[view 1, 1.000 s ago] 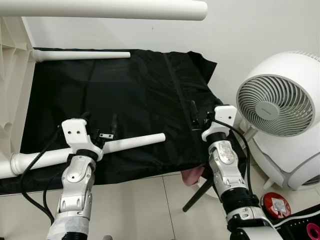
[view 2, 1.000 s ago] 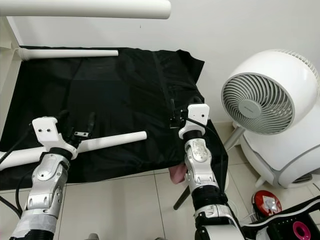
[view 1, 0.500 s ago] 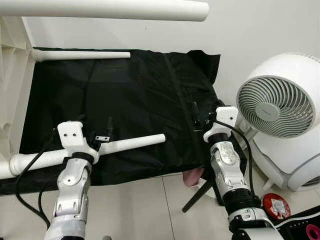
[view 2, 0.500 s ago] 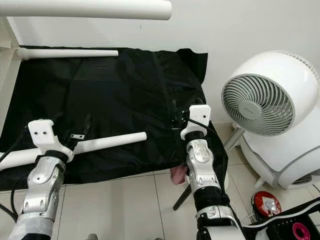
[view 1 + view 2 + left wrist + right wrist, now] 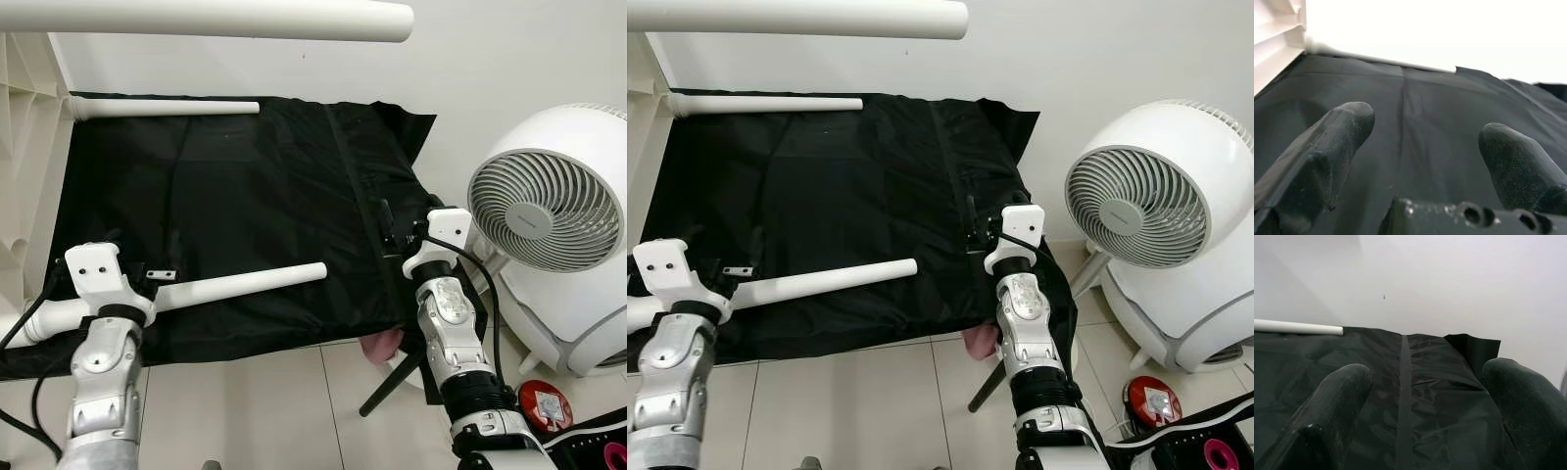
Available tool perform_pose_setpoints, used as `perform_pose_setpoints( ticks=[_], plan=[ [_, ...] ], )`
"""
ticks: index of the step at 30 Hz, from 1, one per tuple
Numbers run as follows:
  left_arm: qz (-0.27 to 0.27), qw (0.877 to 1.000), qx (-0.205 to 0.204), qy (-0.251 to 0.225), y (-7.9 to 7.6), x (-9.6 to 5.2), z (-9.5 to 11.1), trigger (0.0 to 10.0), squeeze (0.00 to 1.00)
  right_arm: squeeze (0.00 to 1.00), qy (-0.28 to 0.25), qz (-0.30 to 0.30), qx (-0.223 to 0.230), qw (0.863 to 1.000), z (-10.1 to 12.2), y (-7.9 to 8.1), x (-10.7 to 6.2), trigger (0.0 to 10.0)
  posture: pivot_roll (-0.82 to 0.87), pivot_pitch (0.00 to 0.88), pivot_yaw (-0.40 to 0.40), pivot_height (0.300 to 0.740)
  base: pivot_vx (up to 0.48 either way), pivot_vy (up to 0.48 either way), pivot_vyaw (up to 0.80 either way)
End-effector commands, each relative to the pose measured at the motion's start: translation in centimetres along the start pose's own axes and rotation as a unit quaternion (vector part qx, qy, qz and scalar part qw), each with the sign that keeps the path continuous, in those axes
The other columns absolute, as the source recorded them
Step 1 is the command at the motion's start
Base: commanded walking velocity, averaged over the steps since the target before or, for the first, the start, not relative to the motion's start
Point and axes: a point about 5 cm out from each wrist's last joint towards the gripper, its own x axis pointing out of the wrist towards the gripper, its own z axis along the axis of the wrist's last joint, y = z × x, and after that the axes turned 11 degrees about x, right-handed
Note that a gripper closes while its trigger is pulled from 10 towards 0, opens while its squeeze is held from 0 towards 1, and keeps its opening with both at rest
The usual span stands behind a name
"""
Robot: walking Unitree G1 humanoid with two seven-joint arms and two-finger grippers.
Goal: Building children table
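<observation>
left gripper (image 5: 1420, 147): fingers spread, empty, over the black cloth (image 5: 255, 186)
right gripper (image 5: 1425, 396): fingers spread, empty
risk: nearest white table leg (image 5: 235, 285) could be knocked by the left arm

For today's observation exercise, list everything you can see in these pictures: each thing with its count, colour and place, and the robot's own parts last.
table legs: three, white; one lying near the front of the cloth, one along its far edge, one across the top of the head view
table frame: one, white, at the cloth's left side
black cloth: one, spread under the legs
fan: one, white, on the right beside the cloth
pink thing: one, poking out under the cloth's front right edge; cannot tell what it is
red round thing: one, on the tiled floor at the right
left pincer: black fingers open, over the cloth by the near leg
right pincer: black fingers open, over the cloth's right part
</observation>
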Motion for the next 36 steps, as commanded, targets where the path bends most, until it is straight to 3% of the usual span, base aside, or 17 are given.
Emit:
perform_pose_setpoints(
  ticks=[1, 24, 31, 36],
  plan=[
    [0.016, 1.000, -0.006, 0.004, -0.5, 0.1, 0.2, 10.0, 0.00, 0.00, -0.003, 0.000, -0.002, 1.000, 0.2, 0.2, 0.0, 10.0, 0.07, 0.054, -0.070, 0.740, 0.000, 0.000, 0.00],
    [0.007, 0.999, -0.043, -0.003, -3.1, 0.0, 0.9, 10.0, 0.00, 0.00, 0.000, 0.013, 0.002, 1.000, 0.1, 1.5, -0.3, 10.0, 0.07, 0.058, -0.083, 0.740, 0.000, 0.000, 0.00],
    [0.011, 0.999, -0.043, 0.005, -3.1, 0.0, 0.8, 10.0, 0.00, 0.00, 0.002, 0.015, 0.000, 1.000, 0.0, 1.5, -0.5, 10.0, 0.07, 0.058, -0.087, 0.740, 0.000, 0.000, 0.00],
    [0.018, 0.999, -0.041, 0.005, -2.8, 0.0, 0.8, 10.0, 0.00, 0.00, 0.003, 0.017, 0.000, 1.000, 0.0, 1.6, -0.4, 10.0, 0.07, 0.056, -0.090, 0.740, 0.000, 0.377, 0.00]
  ],
)
